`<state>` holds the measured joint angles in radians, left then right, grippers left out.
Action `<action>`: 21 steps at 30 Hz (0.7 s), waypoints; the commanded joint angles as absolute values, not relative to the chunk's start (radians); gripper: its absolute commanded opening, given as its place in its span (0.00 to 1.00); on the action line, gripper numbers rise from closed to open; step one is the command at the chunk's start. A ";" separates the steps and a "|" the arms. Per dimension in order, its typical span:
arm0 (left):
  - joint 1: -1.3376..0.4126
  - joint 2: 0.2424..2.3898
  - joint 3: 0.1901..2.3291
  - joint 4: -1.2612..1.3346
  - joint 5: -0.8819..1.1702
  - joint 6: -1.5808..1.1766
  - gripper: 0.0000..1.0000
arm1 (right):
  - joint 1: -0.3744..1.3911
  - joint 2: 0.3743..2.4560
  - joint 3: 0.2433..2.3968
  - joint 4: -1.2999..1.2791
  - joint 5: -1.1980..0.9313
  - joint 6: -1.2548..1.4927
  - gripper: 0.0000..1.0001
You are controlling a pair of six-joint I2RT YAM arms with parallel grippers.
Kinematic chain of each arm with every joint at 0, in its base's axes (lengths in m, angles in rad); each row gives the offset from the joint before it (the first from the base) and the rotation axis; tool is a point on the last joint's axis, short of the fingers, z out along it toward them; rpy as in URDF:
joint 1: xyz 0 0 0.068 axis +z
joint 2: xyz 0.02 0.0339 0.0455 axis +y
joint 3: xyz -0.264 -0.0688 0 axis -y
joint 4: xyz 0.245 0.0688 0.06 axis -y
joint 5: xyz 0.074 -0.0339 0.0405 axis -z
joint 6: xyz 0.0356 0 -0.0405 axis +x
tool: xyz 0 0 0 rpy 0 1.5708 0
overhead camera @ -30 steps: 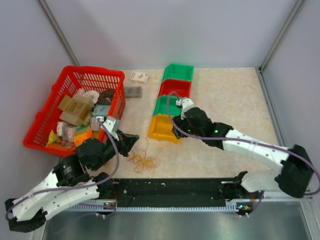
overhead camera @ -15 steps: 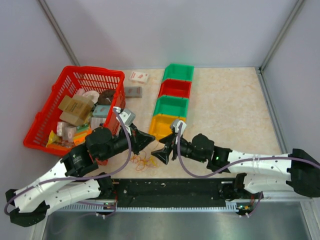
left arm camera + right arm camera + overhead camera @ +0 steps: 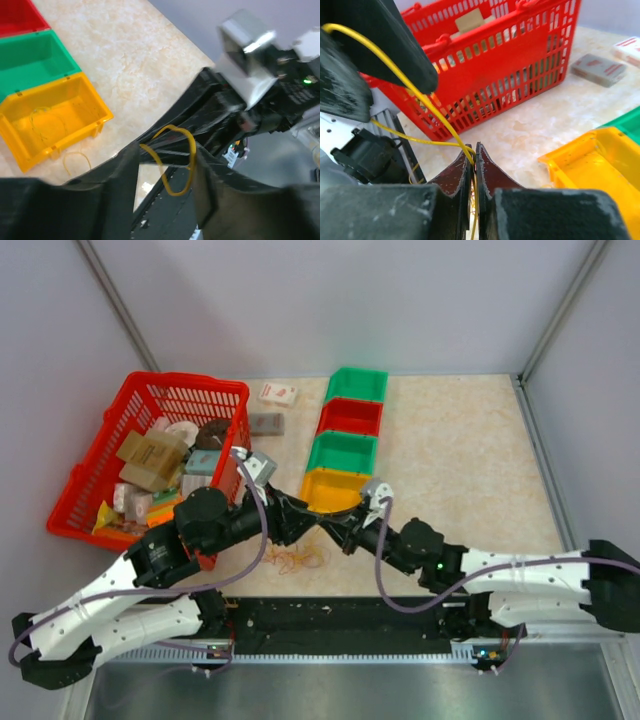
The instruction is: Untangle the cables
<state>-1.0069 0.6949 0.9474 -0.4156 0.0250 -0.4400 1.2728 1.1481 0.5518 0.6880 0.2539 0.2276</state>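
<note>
Right gripper (image 3: 474, 150): jaws pressed together on one yellow cable (image 3: 192, 150), pinched right at the tips. A second ago this arm was up at the bins, and half a second ago it faced the left arm with its jaws spread. It has since closed.

Left gripper (image 3: 166, 155): fingers now apart, where they were together a second ago. The same yellow loop lies between them. It may still be hooked over one finger, but the wrist view is too close for me to say.

Reading: handover, left to right. One strand is lifted free, above the table and just in front of the yellow bin (image 3: 75, 105), which already holds thin yellow strands.

The rest of the tangle (image 3: 297, 560) lies on the table below the two grippers. More strands still to separate.
</note>
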 commanded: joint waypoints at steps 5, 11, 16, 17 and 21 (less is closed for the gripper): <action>-1.002 0.623 0.864 -0.347 -0.072 -0.413 0.79 | 1.289 0.704 0.601 0.307 0.456 0.379 0.00; -1.002 0.727 0.730 -0.126 0.182 -0.483 0.67 | 1.289 0.574 0.658 0.210 0.433 0.431 0.00; -1.011 0.940 0.721 0.126 0.486 -0.523 0.74 | 1.289 0.545 0.718 0.132 0.459 0.420 0.00; -1.022 0.977 0.732 0.150 0.500 -0.522 0.74 | 1.289 0.545 0.730 0.112 0.466 0.419 0.00; -1.060 1.072 0.781 0.218 0.523 -0.512 0.73 | 1.289 0.535 0.765 0.043 0.491 0.428 0.00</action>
